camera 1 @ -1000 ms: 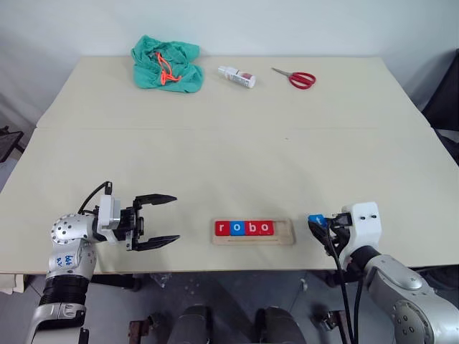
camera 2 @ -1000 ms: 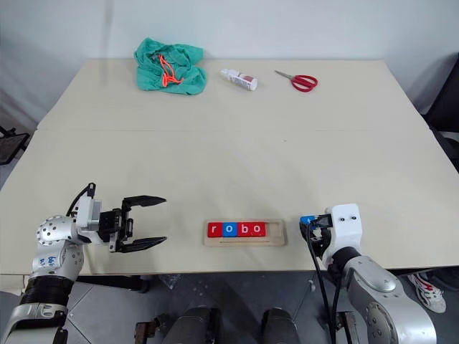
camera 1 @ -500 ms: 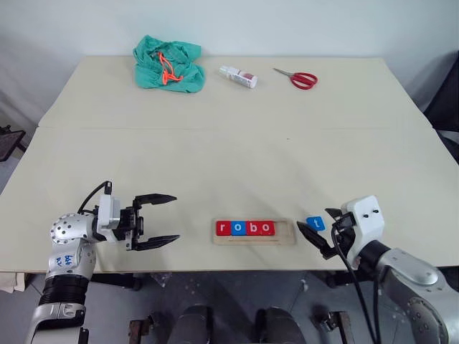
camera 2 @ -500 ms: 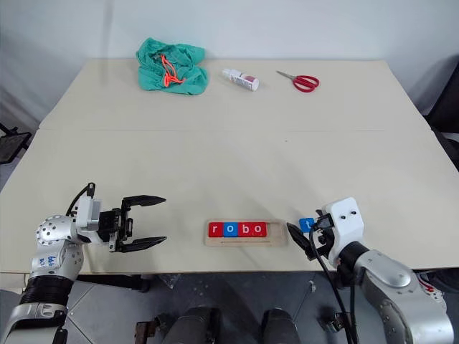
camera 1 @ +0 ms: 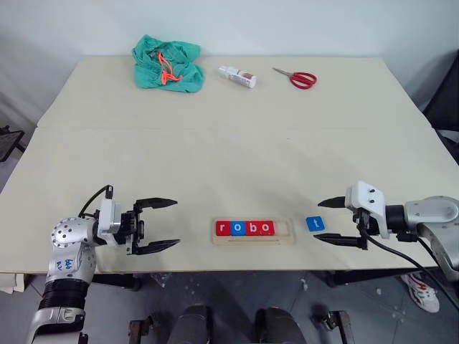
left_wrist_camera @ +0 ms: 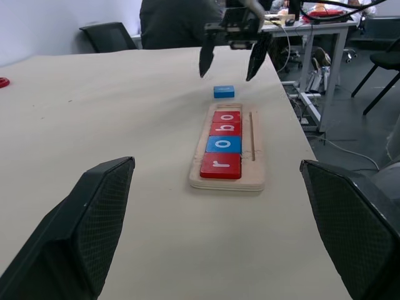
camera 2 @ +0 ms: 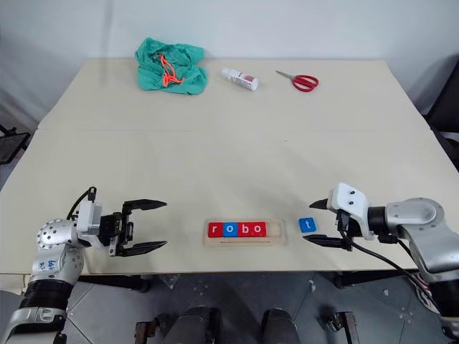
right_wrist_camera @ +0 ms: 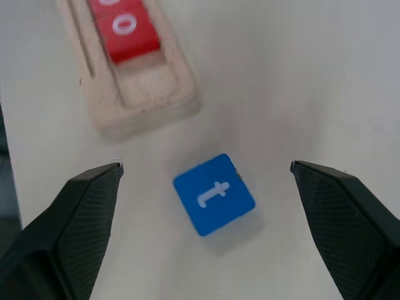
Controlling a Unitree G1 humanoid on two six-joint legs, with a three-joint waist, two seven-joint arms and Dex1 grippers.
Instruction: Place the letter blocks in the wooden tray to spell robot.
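Between the wide-open, empty right gripper fingers: blue t block on surface, beside wooden tray (robo seated) | risk: skewed tile slips when pinched

A big pale table fills the room's middle, with a thin line running across its top from side to side. Behind it stands a plain white wall. Under the near edge of the table the floor is grey. A black chair stands past the far end of the table in the left wrist view, and a person in dark clothes is there too. Next to them is another desk with grey legs and cables hanging down. A dark chair shows at the right edge.
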